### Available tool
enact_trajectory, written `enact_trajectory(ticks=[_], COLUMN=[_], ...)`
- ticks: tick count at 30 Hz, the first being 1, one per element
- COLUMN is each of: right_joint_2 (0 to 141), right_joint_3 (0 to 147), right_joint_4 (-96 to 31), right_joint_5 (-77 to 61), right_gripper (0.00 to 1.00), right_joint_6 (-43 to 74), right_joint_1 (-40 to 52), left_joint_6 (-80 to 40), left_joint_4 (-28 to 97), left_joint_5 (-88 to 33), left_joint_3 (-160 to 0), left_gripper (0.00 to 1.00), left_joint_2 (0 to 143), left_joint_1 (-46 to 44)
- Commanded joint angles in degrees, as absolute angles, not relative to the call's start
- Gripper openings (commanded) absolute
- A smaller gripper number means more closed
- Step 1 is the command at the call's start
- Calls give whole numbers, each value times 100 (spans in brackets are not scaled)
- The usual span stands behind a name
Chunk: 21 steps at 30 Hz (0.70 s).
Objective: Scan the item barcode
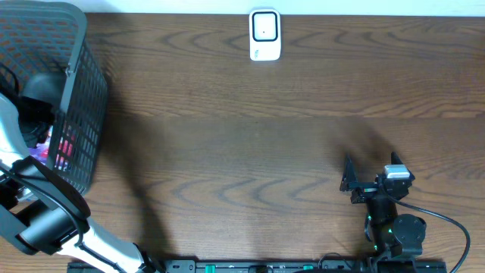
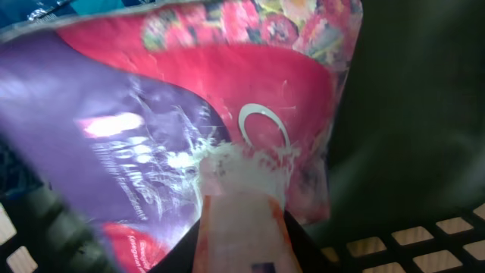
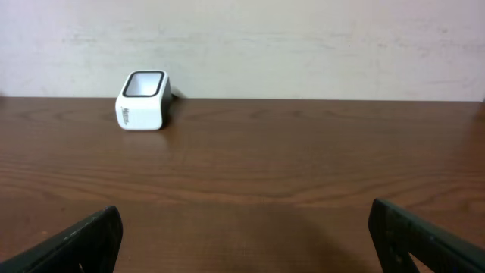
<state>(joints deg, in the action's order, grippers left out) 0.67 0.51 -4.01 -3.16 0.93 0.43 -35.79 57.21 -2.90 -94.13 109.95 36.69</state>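
Observation:
A glossy packet (image 2: 189, 114), pink and purple with flower print, fills the left wrist view. Its pale crimped edge runs down between the dark fingers (image 2: 311, 254) of my left gripper (image 2: 242, 254), which is shut on it inside the black mesh basket (image 1: 76, 91). From overhead only a bit of pink packet (image 1: 61, 148) shows through the basket wall, and the left gripper's dark body shows inside the basket. The white barcode scanner (image 1: 264, 35) stands at the table's far edge, and again as the scanner (image 3: 142, 100) in the right wrist view. My right gripper (image 1: 371, 173) (image 3: 242, 243) stands wide open over bare wood.
The basket's gridded wall (image 2: 424, 243) lies close below and to the right of the packet. The left arm (image 1: 45, 220) reaches into the basket from the front left corner. A pale wall (image 3: 303, 45) rises behind the scanner.

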Motion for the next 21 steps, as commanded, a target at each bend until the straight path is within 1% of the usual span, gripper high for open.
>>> enact_trajectory(ticks=[1, 3, 6, 7, 8, 10, 11, 21], right_joint_2=[32, 32, 32, 32, 32, 32, 32, 32], right_joint_3=[30, 30, 30, 30, 30, 30, 30, 30], right_joint_4=[-408, -408, -408, -408, -408, -408, -408, -408], right_joint_5=[-331, -331, -331, -331, -331, -331, -331, -331], right_gripper=[99, 99, 99, 99, 99, 99, 99, 99], right_joint_6=[34, 34, 34, 34, 34, 34, 34, 34], right_joint_1=[8, 8, 8, 8, 8, 8, 8, 8], left_joint_6=[-3566, -3566, -3564, -3564, -3564, -3566, -3564, -3564], left_joint_4=[5778, 5778, 5780, 5780, 5778, 5778, 5778, 5867], left_joint_5=[-390, -392, -576, -670, -770, -923, -954, -991], left_joint_3=[-9419, -9419, -9424, -9426, -9430, -9439, -9441, -9568], left_gripper=[31, 36, 35, 32, 25, 10, 8, 7], left_joint_2=[10940, 10940, 10919, 10912, 10901, 10884, 10875, 10836], left_joint_1=[3667, 3667, 3667, 3667, 3667, 3667, 3667, 3673])
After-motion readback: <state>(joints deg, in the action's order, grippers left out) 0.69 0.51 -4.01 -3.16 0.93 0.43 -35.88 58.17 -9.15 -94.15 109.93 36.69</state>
